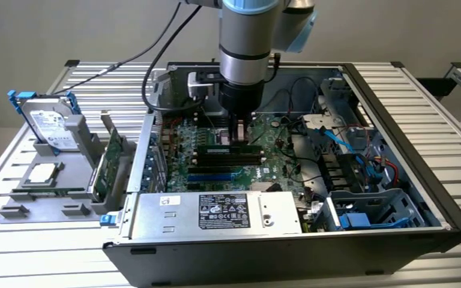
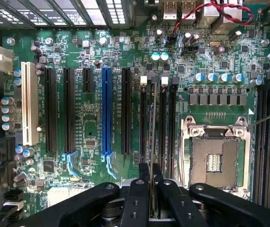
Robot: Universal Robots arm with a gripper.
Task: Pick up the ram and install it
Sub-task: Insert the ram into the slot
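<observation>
The ram [image 2: 152, 124] shows edge-on as a thin line running along the black memory slots [image 2: 143, 120] beside the CPU socket [image 2: 215, 158]. My gripper [image 2: 151, 177] is shut on it, with the black fingers [image 2: 139, 189] pinching its near end. In the exterior view the gripper [image 1: 237, 129] reaches down into the open computer case [image 1: 398, 126]. The ram [image 1: 228, 146] lies lengthwise right under it, at the top of the black slots [image 1: 226, 161] on the motherboard. I cannot tell whether it is pressed into a slot or just above it.
On the exterior view's left, a grey holder [image 1: 22, 201] carries a silver hard drive [image 1: 50, 126] with blue rails, a wide green card [image 1: 112, 157] and a CPU [image 1: 42, 173]. The power supply [image 1: 214, 210] fills the case front. Cables [image 1: 350, 144] crowd the right side.
</observation>
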